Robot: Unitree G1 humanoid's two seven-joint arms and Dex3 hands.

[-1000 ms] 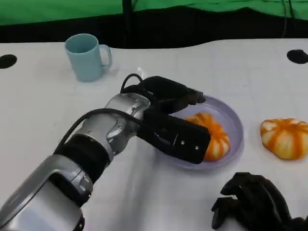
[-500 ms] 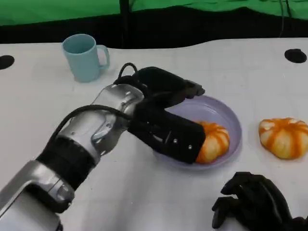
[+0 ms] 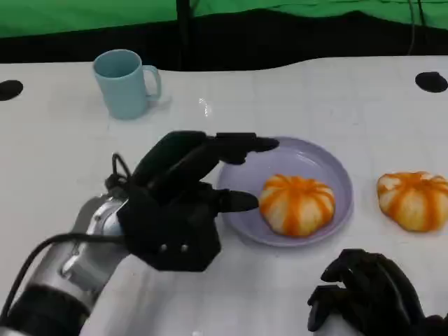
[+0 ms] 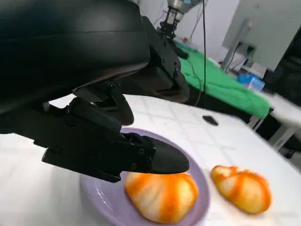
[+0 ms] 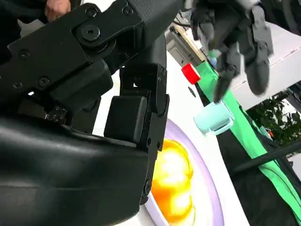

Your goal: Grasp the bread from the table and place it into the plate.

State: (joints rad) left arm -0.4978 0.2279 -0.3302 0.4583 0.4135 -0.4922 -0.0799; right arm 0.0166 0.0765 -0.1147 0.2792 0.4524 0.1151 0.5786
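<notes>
My left hand (image 3: 183, 210) has let go and drawn back from the plate (image 3: 329, 162); it now hangs with fingers spread, holding nothing, its fingertips just over the near rim. The bread (image 3: 297, 203) I carried lies in the plate, just beyond those fingertips, so that placement looks done. A second bread (image 3: 413, 199) sits on the table (image 3: 315, 91), right of the plate. My right hand (image 3: 371, 294) rests curled, empty.

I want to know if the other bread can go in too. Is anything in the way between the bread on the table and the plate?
Nothing visible. The bread on the table lies just right of the plate, with bare table between. The plate already holds one bread.
</notes>
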